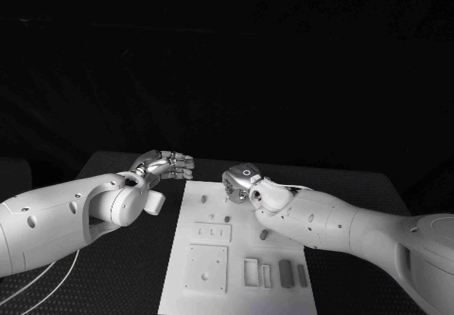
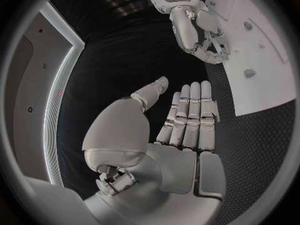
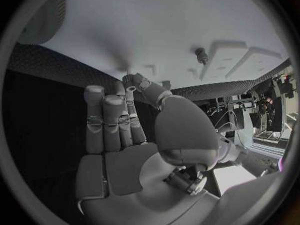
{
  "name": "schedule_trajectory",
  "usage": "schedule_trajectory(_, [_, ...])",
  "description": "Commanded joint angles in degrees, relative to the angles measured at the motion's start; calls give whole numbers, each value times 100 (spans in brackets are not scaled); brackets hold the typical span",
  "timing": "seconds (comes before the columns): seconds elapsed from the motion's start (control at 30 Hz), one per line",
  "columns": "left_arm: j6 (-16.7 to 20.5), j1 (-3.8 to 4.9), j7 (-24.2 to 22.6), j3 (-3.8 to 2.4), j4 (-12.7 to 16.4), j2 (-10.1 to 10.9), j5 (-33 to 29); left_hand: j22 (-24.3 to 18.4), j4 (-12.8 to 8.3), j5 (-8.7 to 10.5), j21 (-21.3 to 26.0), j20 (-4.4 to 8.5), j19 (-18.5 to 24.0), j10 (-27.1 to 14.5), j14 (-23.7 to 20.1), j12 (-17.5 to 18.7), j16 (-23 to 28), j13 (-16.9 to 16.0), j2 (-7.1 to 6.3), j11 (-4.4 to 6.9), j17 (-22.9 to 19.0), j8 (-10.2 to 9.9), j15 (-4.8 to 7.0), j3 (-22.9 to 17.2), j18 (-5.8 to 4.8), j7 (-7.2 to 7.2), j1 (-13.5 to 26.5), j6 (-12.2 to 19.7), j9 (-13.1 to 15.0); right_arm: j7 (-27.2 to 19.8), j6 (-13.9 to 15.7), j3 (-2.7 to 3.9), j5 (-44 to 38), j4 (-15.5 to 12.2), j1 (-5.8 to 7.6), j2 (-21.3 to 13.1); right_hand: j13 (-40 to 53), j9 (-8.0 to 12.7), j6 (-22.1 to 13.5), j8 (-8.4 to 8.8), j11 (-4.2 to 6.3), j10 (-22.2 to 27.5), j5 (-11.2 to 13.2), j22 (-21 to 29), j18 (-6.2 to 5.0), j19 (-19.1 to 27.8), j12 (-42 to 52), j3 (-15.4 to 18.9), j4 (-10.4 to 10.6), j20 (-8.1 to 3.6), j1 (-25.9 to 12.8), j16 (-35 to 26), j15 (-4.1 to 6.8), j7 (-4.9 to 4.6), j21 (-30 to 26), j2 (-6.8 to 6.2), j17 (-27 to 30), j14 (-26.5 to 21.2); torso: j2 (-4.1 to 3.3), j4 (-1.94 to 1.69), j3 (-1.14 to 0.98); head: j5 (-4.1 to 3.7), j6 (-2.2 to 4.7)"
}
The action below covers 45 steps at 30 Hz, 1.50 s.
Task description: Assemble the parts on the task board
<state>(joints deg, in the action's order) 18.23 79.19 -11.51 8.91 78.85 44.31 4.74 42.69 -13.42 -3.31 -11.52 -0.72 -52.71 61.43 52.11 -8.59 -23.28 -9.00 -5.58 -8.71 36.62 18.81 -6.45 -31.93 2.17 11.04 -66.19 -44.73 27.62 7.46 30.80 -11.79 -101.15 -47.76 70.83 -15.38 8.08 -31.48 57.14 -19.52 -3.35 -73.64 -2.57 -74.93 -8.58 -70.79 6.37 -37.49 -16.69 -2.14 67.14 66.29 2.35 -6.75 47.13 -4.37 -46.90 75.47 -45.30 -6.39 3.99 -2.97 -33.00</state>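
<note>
The white task board [image 1: 237,252] lies lengthwise in the middle of the black table. My right hand [image 1: 242,182] hangs over its far end, fingertips down at the surface. In the right wrist view the thumb and a fingertip [image 3: 129,81] meet at the board [image 3: 156,25]; whether they pinch anything is hidden. A small peg [image 3: 201,55] stands in the board close by. My left hand [image 1: 166,164] hovers over the table off the board's far left corner, its fingers straight and its palm [image 2: 181,135] bare. Dark oblong parts [image 1: 285,273] lie at the board's near right.
Raised white blocks with recesses [image 1: 206,268] sit on the board's near left. Two small pegs [image 2: 249,73] show on the board [image 2: 269,50] beside my right hand [image 2: 190,25]. Textured black mat [image 1: 123,275] surrounds the board on both sides.
</note>
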Motion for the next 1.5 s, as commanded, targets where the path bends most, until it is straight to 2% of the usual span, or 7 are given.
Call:
schedule_trajectory(0.03, [-44, 14, -55, -6, 12, -8, 4, 9, 33, 26, 26, -13, 26, -12, -5, 19, 32, -3, -25, -3, 6, -33, -17, 2, 31, 28, 42, 12, 3, 63, -79, 3, -98, 27, 7, 2, -3, -6, 33, -14, 31, -200, -15, -128, -642, -2, 15, -31, -2, -26, 27, 30, 104, -2, 30, 6, 2, -71, -5, 3, 3, 3, 7])
schedule_trajectory(0.33, [-40, 20, -54, -6, 14, -6, 4, 10, 35, 26, 28, -13, 26, -12, -5, 22, 36, -4, -26, -4, 11, -34, -17, 2, 32, 29, 43, 13, 3, -19, -84, 2, 86, -1, 7, 24, -15, 15, -89, 63, -28, -74, -14, -113, -642, 59, -87, -60, -2, -2, 6, -10, 47, -48, 14, -87, 48, -106, -11, 1, 5, -4, 0])
schedule_trajectory(0.67, [-34, 20, -49, -6, 4, -12, 3, 13, 35, 26, 31, -14, 29, -16, -10, 29, 47, -4, -35, -5, 16, -38, -19, 4, 32, 32, 43, 17, 3, -34, 188, 1, 322, 64, 16, 34, -211, 167, -760, 431, -316, 708, -16, -87, -642, 110, -290, -53, 25, -4, -66, -29, -235, -338, -34, -514, 136, -107, -12, 6, 11, 12, -12])
schedule_trajectory(1.03, [-45, 21, -60, -5, -21, 14, -6, 18, 49, 26, 39, -17, 32, -23, -17, 45, 70, -5, -46, -10, 32, -48, -22, 10, 32, 38, 59, 30, 4, -38, 350, 1, 407, -96, 68, -90, -311, 192, -930, 486, -407, 969, -14, -81, -642, 239, -264, -116, 64, 49, -97, -80, -323, -410, -118, -794, 208, -232, -13, 12, 4, 28, 1])
schedule_trajectory(1.2, [-73, 21, -78, -5, -14, 63, -11, 19, 49, 26, 41, -17, 33, -23, -18, 47, 73, -5, -49, -10, 34, -49, -22, 10, 33, 37, 59, 31, 4, -99, 409, 15, 586, -544, 178, -416, -312, 178, -893, 452, -395, 942, -14, -88, -642, 219, -241, -137, 80, 49, -95, -56, -312, -396, -106, -800, 214, -216, -11, 25, 4, 22, 52])
schedule_trajectory(1.37, [-220, 23, -279, -6, 9, 123, -15, 21, 48, 27, 45, -19, 36, -18, -18, 48, 81, -7, -61, -5, 41, -47, -22, 11, 32, 27, 57, 26, 7, -193, 360, 212, 847, -1196, 273, -909, -243, 119, -715, 326, -309, 675, -13, -107, -642, 164, -111, -130, 84, 26, -107, 3, -230, -321, -61, -755, 219, -165, -10, 55, 2, 16, 95])
schedule_trajectory(1.5, [-278, 23, -368, -7, 3, 140, 6, 27, 43, 23, 52, -17, 36, -13, -19, 56, 100, -12, -42, 19, 59, -41, -15, -6, 32, -26, 31, 17, 15, -282, 133, 274, 1026, -1625, 407, -1361, -137, 57, -600, 232, -210, 430, -14, -115, -642, 154, 13, -87, 77, 15, -148, 31, -133, -260, -35, -732, 229, -155, -11, 116, -10, 29, 148])
